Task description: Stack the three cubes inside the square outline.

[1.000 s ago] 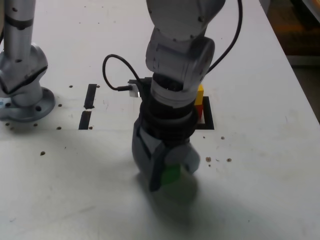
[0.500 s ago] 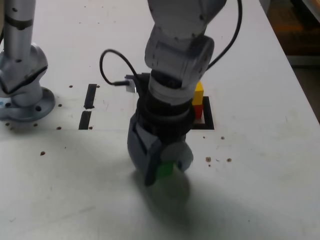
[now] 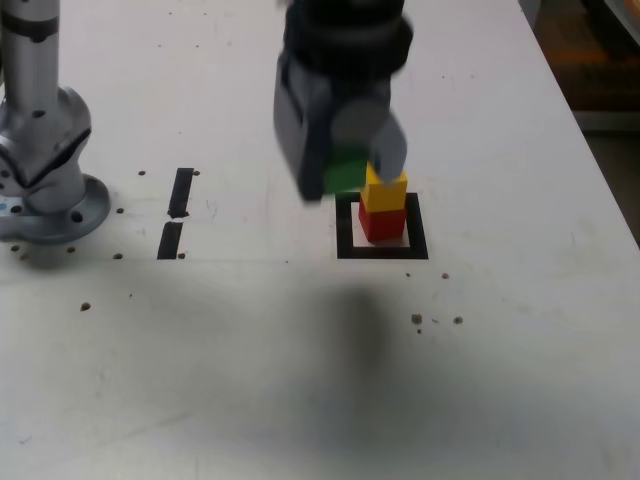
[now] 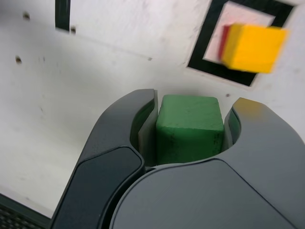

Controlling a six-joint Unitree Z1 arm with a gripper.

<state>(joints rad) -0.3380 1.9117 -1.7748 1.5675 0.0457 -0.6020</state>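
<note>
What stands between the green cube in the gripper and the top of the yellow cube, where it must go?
Nothing visible does. The gripper holds the green cube in the air, just beside the yellow cube, which sits on the red cube inside the square outline. The yellow top is bare.

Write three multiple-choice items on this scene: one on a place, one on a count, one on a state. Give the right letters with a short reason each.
1. Where does the yellow cube sit?
A. on the red cube
B. on the bare table
C. in the gripper

2. How many cubes stand inside the square outline?
A. none
B. two
C. three

3. What is the state of the gripper?
A. open and empty
B. shut on the green cube
C. shut on the yellow cube

Answers: 1 A, the exterior view shows yellow directly on red. 2 B, only red and yellow are in the outline. 3 B, the wrist view shows green clamped between the jaws.
</note>
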